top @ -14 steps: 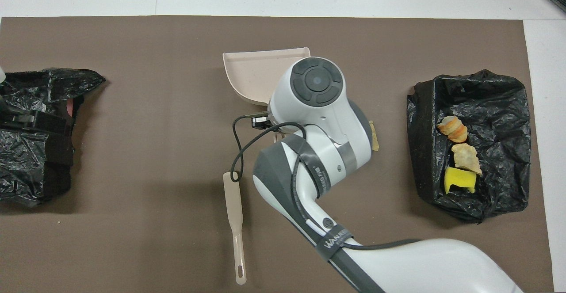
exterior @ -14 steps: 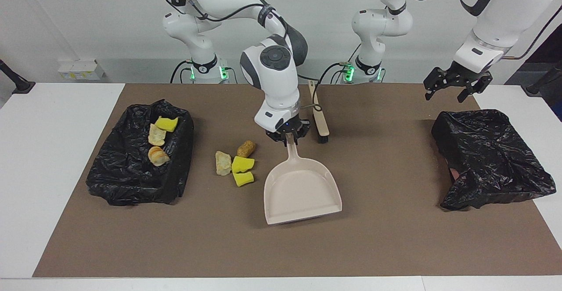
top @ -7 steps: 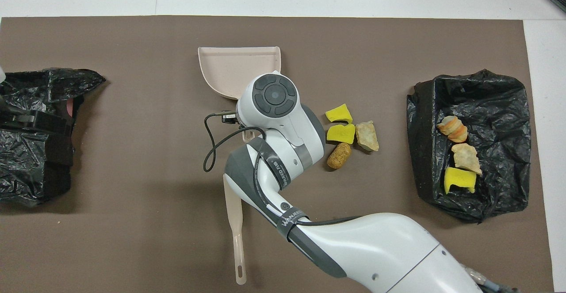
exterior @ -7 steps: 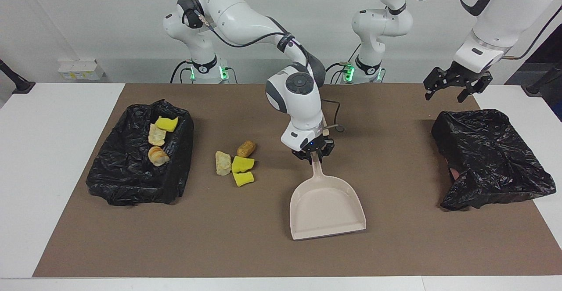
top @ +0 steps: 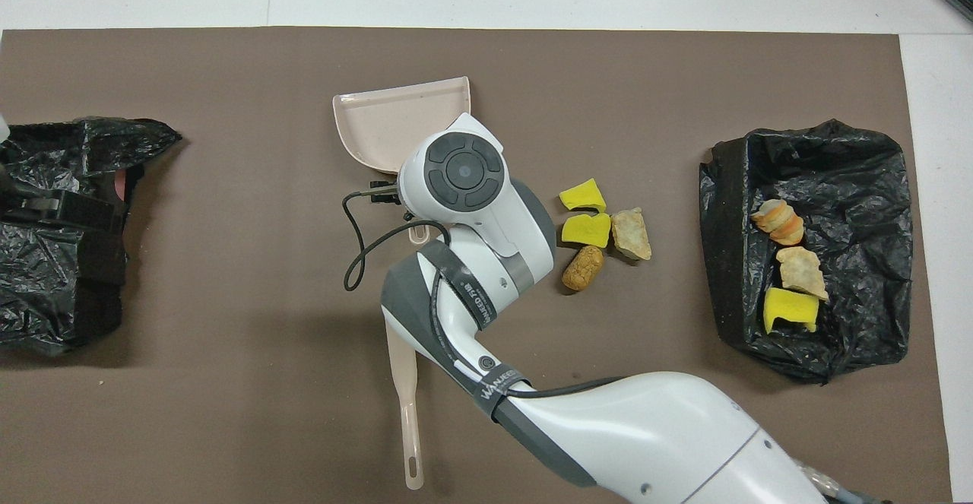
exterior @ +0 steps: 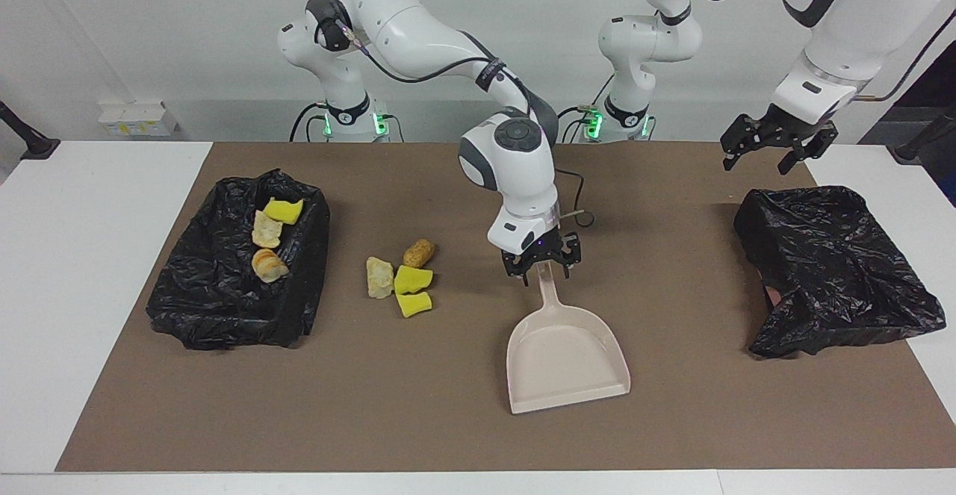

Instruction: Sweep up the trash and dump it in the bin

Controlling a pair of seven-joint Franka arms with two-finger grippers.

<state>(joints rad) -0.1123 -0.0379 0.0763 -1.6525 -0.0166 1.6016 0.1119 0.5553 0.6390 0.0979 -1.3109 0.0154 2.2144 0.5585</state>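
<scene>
I have the right end effector [exterior: 543, 265] spread open over the dustpan [exterior: 565, 360] handle; stiff, light plastic, best gripped mid-handle; left end effector [exterior: 777, 148] open, waiting.

Trash: four lumps loose on the mat beside the bin [exterior: 224, 308], toward the dustpan [exterior: 565, 364] — two yellow sponge chunks [exterior: 412, 280] [exterior: 414, 304] touching, a pale beige bit [exterior: 379, 277] against them, a tan bread piece [exterior: 419, 252] just nearer the robots. Three more lie in the bin: a yellow chunk [exterior: 284, 210], a beige bit [exterior: 267, 229], an orange-tan bread piece [exterior: 268, 264]. Dustpan pale pink, flat on the mat, empty, well apart from the loose lumps.
</scene>
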